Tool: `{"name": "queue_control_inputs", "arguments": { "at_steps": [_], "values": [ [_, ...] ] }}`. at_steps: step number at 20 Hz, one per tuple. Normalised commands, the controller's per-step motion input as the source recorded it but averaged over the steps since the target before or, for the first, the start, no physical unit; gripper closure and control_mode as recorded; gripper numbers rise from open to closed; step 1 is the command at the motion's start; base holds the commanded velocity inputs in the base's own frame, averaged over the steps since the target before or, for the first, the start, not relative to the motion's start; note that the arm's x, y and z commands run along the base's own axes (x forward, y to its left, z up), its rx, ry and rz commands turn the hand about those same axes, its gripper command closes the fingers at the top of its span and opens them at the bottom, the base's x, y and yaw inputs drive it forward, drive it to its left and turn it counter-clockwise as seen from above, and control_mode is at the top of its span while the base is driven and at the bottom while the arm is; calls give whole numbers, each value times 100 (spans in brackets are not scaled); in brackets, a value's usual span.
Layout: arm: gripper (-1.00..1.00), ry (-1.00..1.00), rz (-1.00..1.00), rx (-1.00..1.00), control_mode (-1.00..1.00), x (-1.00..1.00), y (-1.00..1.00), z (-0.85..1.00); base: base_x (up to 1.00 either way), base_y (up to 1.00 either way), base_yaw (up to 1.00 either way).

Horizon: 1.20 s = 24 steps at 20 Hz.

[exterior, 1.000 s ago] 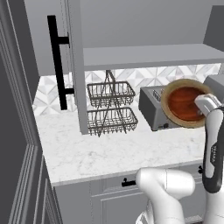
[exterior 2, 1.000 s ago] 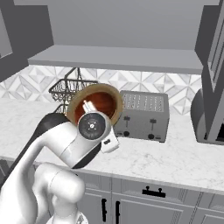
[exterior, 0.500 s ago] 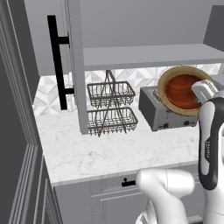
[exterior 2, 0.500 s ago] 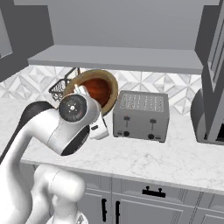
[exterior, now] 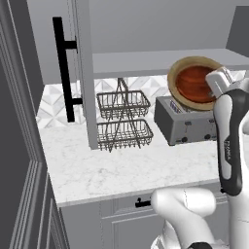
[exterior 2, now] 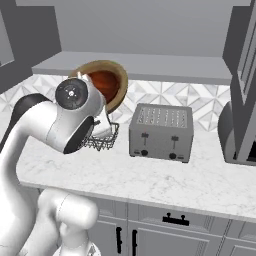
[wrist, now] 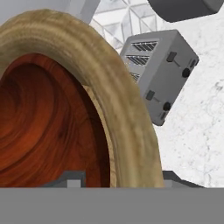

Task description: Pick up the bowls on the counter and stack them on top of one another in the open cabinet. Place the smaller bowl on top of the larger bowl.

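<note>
The larger bowl (exterior: pixel 173 73), light tan wood with a thick rim, hangs tipped on its side just below the front edge of the cabinet shelf (exterior: pixel 146 62). Nested inside it is the smaller bowl (exterior: pixel 194 82), glossy reddish-brown. My gripper (exterior: pixel 212 90) is shut on the larger bowl's rim at its right side. In the right base view my wrist covers part of the larger bowl (exterior 2: pixel 120 87) and the smaller bowl (exterior 2: pixel 106 81). The hand view looks straight into the tan rim (wrist: pixel 118 100) and the red inside (wrist: pixel 43 127). The counter (exterior: pixel 121 165) lies well below.
A grey toaster (exterior: pixel 187 124) stands on the counter right under the bowls. Left of it is a two-tier wire rack (exterior: pixel 121 119). The cabinet door (exterior: pixel 86 73) with its black bar handle (exterior: pixel 63 73) hangs open at the left. A dark appliance (exterior 2: pixel 230 135) sits far right.
The arm has lifted both nested bowls from toaster height up toward the shelf edge and slightly left. The grip has stayed the same.
</note>
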Motion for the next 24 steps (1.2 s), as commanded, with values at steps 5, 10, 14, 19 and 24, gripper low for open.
{"name": "queue_control_inputs", "arguments": {
  "at_steps": [5, 10, 14, 19, 24],
  "values": [
    [100, -1, -1, 0, -100, 23, 12, 32, 0, 0, 0],
    [100, -3, 0, 0, -100, 24, 0, 11, 0, 0, 0],
    [100, -9, 0, 0, -100, 43, 0, 2, 0, 0, 0],
    [100, -11, 0, 2, -100, 48, 0, 3, 0, 0, 0],
    [100, -6, 0, 3, -100, 46, 1, 0, 0, 0, 0]
  ]
}}
